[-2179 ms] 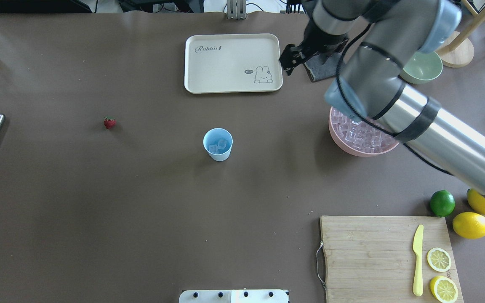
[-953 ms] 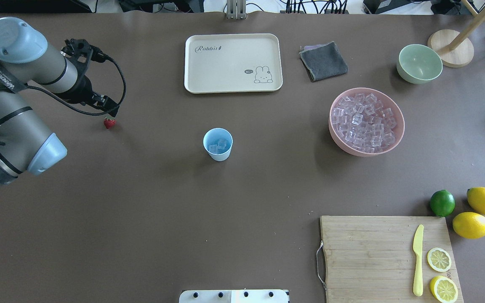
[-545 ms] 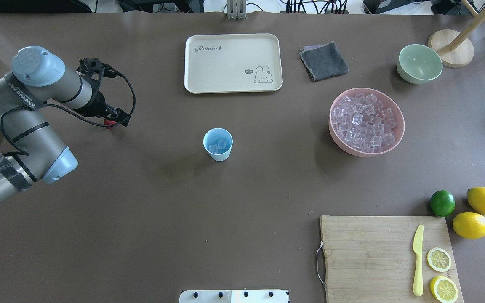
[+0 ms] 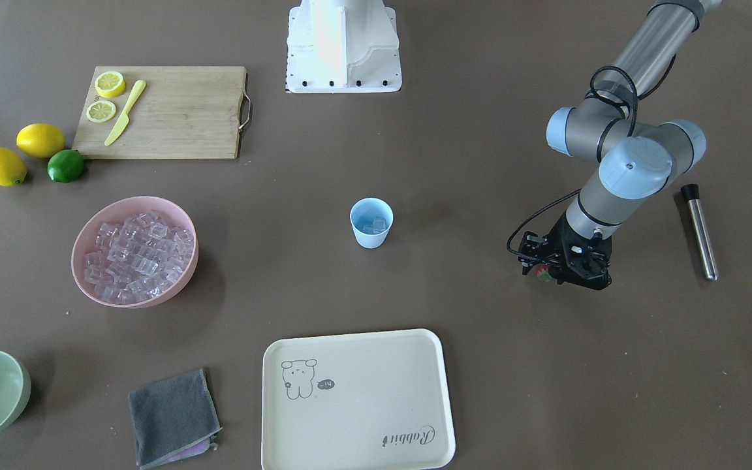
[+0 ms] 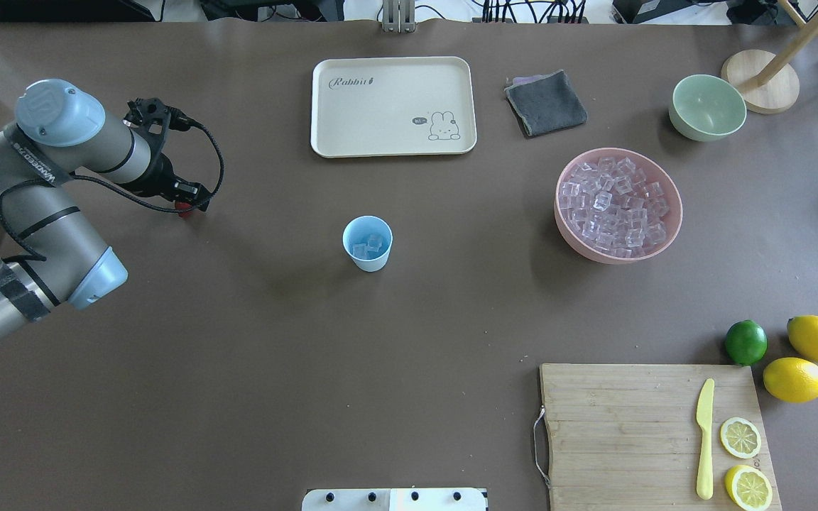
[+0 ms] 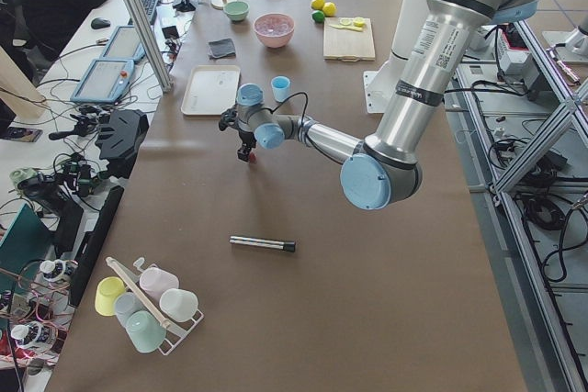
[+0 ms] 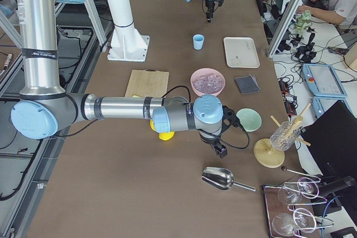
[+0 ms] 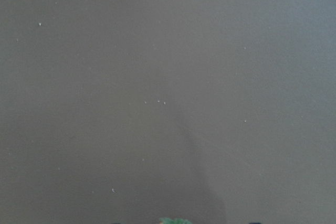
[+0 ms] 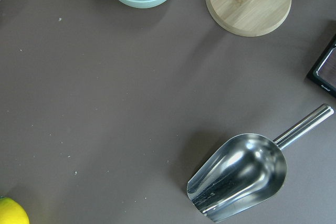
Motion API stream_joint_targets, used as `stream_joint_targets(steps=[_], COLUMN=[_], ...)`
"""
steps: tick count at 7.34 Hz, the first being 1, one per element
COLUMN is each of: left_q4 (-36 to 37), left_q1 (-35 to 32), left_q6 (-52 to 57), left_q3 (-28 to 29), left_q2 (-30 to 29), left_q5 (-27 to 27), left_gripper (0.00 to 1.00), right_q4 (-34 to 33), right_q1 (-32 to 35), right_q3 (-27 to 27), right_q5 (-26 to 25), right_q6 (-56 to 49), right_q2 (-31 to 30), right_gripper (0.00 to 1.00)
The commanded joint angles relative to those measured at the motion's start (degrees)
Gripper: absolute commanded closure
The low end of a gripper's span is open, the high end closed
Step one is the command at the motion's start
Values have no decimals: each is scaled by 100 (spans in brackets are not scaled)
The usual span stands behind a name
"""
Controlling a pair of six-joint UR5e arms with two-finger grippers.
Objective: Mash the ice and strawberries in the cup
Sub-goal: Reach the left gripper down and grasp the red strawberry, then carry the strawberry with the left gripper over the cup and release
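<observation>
My left gripper (image 5: pixel 187 203) sits low over the one strawberry (image 5: pixel 182 208) on the worktop (image 5: pixel 238 355); it is partly open, but I cannot tell whether it is closing. My right gripper (image 7: pixel 221 150) hangs near one steel scoop (image 9: pixel 241 174), its state unclear. One cup (image 5: pixel 369 265) mid-worktop holds a few ice cubes (image 5: pixel 370 245).

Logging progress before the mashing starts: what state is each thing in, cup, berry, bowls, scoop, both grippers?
cup: upright, some ice inside
strawberry: whole, outside the cup
pink bowl: full of ice
green bowl: empty
scoop: empty, lying flat
left gripper: low at the strawberry; partly open; whether closing cannot be told
right gripper: near the scoop; open or shut cannot be told
</observation>
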Motion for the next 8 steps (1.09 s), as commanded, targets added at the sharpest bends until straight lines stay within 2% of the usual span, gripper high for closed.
stream_joint_targets(steps=[1,2,3,4,5,6,7,8], left_q4=[36,27,35,314,1178,1779,1802,1820], left_q1=[-16,-7,-16,-86,-43,192,525,1060], left_q6=[-243,-767,-833,-921,-1496,-1754,-2087,-2151], left_q3=[-35,-140,-280,-682,-1251,-1701,-1775,-1671], left_q2=[-18,-44,-157,-350,-761,-1000,-1202,-1518], left_q5=[-8,0,9,-43,-26,0,131,715], left_gripper=[100,100,100,100,100,100,100,100], right_q4=[2,2,2,2,2,2,2,2], right_q1=[-18,-53,-62,-97,-123,-115,-115,-115], right_q3=[3,-40,-49,-58,-67,-50,-49,-6], right_q5=[-10,-10,-54,-54,-89,-89,-89,-89], right_q6=[6,32,24,32,32,41,85,94], right_q2=[-18,-9,-9,-9,-9,-17,-18,-52], right_gripper=[1,1,1,1,1,1,1,1])
